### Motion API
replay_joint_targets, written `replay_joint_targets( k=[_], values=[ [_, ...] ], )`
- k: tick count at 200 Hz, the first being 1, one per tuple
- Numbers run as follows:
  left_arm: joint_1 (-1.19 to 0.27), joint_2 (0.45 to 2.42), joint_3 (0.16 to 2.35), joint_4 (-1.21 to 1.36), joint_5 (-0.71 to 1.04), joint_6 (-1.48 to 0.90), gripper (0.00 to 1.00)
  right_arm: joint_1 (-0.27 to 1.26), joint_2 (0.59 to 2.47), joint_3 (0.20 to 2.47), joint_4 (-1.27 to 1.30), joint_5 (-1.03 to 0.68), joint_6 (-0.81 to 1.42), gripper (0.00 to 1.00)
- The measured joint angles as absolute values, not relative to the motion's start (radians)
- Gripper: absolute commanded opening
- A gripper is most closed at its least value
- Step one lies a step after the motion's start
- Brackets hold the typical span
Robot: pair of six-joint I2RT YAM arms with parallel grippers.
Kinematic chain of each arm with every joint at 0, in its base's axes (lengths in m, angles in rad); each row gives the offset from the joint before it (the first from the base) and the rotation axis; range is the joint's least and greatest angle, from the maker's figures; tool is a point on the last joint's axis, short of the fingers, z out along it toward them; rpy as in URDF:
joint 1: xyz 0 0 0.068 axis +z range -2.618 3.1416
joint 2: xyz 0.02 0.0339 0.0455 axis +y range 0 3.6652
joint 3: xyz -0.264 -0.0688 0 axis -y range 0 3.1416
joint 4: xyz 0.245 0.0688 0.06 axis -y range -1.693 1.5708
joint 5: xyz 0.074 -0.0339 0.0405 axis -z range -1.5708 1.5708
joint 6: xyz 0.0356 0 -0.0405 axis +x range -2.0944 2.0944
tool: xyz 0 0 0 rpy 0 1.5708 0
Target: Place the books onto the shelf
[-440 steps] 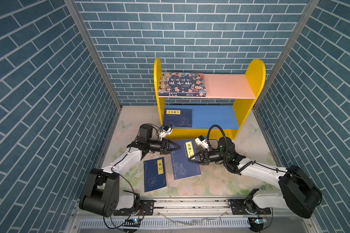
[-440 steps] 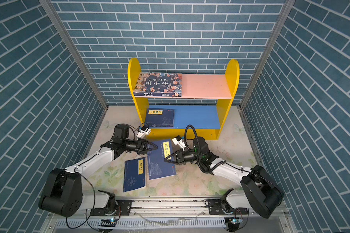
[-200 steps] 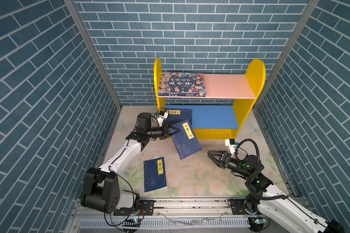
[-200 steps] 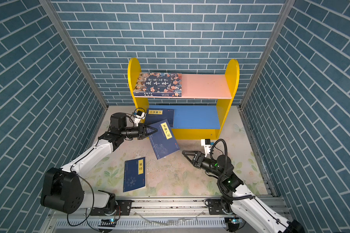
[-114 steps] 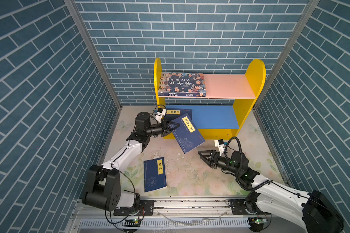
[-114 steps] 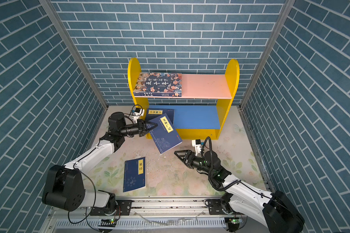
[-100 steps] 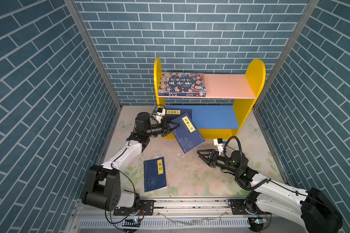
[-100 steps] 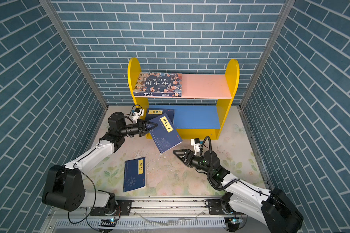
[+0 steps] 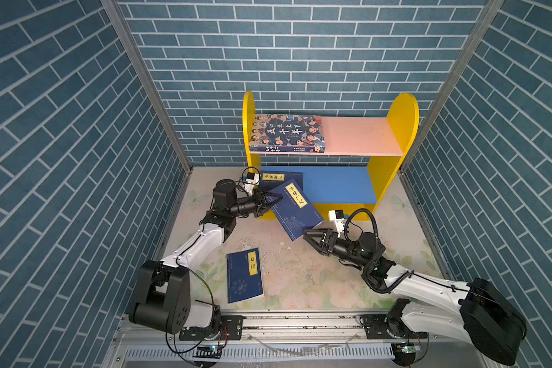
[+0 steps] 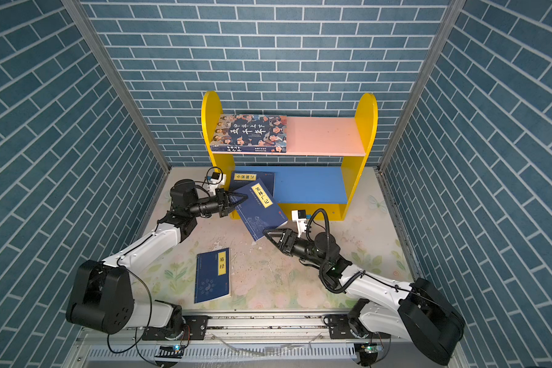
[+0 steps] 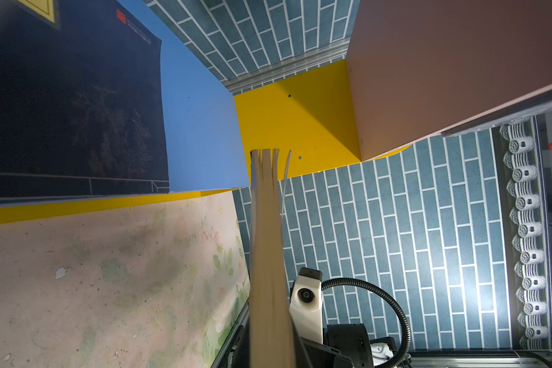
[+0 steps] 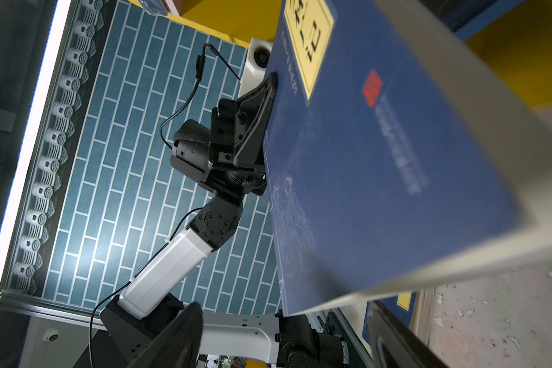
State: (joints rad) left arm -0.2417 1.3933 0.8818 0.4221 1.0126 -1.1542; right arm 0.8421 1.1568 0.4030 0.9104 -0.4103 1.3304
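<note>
Yellow-sided shelf (image 9: 402,124) stands just past the left gripper (image 9: 276,200). cartoon-face book (image 9: 287,132), white title 五千年, lies flat on the pink upper board (image 9: 357,135), above and beyond that gripper. Left gripper is clamped on the edge of the held navy book (image 9: 295,207), yellow label 笑林广记, tilted in the air in front of the blue lower board (image 9: 335,184). Right gripper (image 9: 309,234) is spread wide at that book's lower corner; contact unclear. 易经 book (image 9: 244,275) lies on the floor (image 9: 300,270) on the near side of both grippers, between the arms. 小窗幽记 book (image 9: 278,178) lies on the blue board just beyond the left gripper, partly covered by the held one.
</note>
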Motion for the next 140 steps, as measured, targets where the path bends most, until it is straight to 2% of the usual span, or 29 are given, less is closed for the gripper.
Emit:
replay_joint_targets(
  k=[60, 109, 127, 140],
  values=[
    [-0.238, 1.376, 0.860, 0.491, 1.009, -1.200, 0.00, 0.850, 1.235, 0.422, 0.969, -0.405, 1.330, 0.78],
    [-0.236, 1.365, 0.824, 0.483, 0.991, -1.195, 0.00, 0.851, 1.326, 0.460, 1.073, -0.386, 1.328, 0.68],
    [-0.234, 1.358, 0.810, 0.484, 0.980, -1.195, 0.00, 0.851, 1.382, 0.479, 1.108, -0.385, 1.329, 0.58],
    [-0.232, 1.353, 0.805, 0.484, 0.973, -1.195, 0.00, 0.851, 1.419, 0.488, 1.139, -0.384, 1.332, 0.42]
  ],
)
